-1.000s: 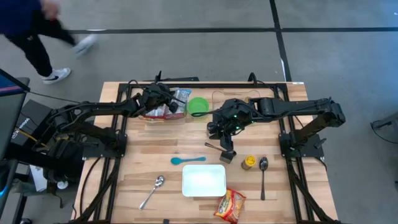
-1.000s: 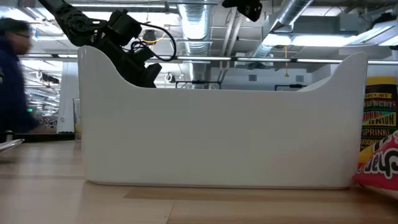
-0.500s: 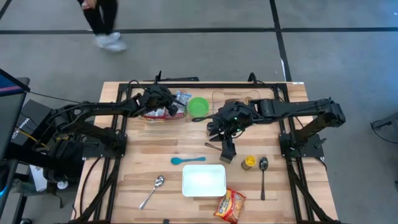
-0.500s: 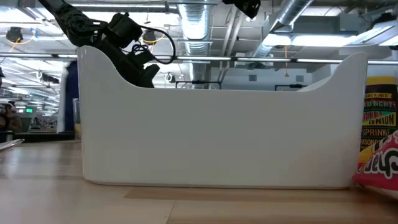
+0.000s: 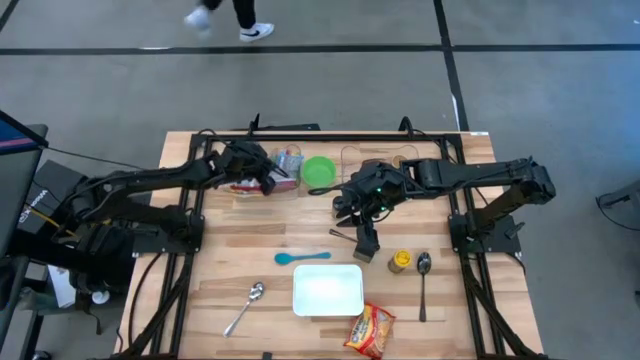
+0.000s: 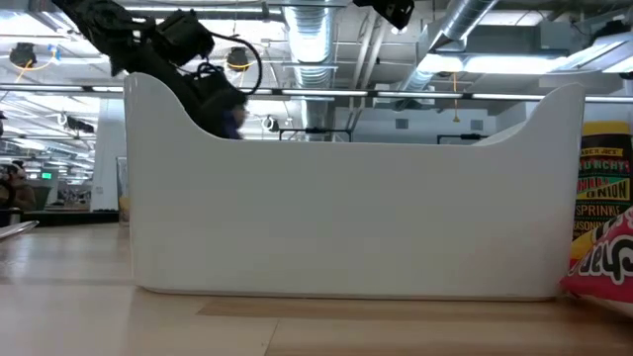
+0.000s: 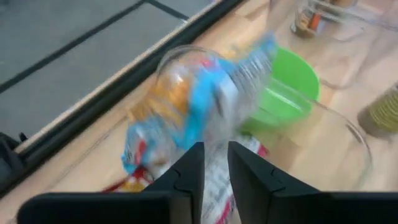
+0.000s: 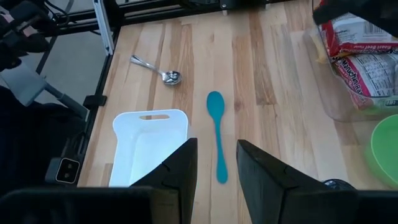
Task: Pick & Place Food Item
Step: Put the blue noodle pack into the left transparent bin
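At the worktop's (image 5: 230,270) far edge, the left gripper (image 5: 266,181) hovers over a clear container (image 5: 262,180) of food packets, its fingers (image 7: 186,171) a narrow gap apart and holding nothing. Just past them a blue-and-orange snack packet (image 7: 205,102) lies blurred beside the green bowl (image 5: 319,171); its print is unreadable. The right gripper (image 5: 365,248) hangs mid-worktop to the right of the teal spoon (image 8: 217,134), narrowly parted and empty. In the low view a yellow tin (image 6: 604,178) reads "ONION".
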Tool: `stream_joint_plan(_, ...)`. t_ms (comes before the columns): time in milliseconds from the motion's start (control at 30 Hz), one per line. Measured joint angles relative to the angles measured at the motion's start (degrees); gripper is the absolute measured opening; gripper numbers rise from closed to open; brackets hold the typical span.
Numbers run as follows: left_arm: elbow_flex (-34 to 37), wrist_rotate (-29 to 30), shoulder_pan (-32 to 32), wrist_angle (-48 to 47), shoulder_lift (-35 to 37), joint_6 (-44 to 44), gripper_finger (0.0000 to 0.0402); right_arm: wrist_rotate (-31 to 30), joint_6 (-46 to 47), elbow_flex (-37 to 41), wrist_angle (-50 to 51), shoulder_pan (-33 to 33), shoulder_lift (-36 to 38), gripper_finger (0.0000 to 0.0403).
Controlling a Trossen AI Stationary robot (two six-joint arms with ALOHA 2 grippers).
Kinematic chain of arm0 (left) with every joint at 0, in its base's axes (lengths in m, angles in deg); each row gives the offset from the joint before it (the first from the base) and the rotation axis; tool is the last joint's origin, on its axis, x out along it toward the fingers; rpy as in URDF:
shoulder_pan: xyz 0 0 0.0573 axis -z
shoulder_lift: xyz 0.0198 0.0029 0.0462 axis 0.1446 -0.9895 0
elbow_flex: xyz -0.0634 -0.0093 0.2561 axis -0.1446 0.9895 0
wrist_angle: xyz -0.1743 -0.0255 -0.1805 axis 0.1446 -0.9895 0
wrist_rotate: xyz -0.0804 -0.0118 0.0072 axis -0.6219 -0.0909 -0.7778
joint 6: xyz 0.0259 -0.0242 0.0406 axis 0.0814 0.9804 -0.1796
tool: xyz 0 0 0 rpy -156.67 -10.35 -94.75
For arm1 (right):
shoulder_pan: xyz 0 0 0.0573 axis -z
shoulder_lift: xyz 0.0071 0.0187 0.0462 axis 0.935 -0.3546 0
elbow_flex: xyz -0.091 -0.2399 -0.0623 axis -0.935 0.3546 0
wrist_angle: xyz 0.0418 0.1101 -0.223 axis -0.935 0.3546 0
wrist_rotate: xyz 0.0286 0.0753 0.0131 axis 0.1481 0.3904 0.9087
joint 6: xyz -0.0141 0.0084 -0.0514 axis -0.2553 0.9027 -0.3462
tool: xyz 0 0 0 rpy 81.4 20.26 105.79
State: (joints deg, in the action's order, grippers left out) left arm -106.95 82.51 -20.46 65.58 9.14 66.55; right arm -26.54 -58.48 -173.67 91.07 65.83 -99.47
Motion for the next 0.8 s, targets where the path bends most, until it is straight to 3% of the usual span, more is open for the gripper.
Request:
stream_joint_plan(233, 0.00, -9.13, 0.00, -2.31, 1.06, 1.19, 0.0068, 0.00, -0.02, 0.00, -0.10, 0.00, 0.00, 0.0107)
stream_joint_plan(433, 0.01, -9.47, -0.02, 3.61, 1.25, 1.11, 0.0061, 0.00, -0.11, 0.00, -0.25, 0.00, 0.00, 0.0107)
stream_joint_plan(567, 0.02, -7.90, -0.28, 12.27, 1.34, 1.05, 0.0052, 0.00, -0.11, 0.00, -0.32, 0.00, 0.00, 0.0107)
stream_joint_plan(800, 0.00, 1.03, -2.11, 23.42, 1.34, 0.84, 0.0020, 0.00, -0.10, 0.00, -0.46, 0.01, 0.00, 0.0107)
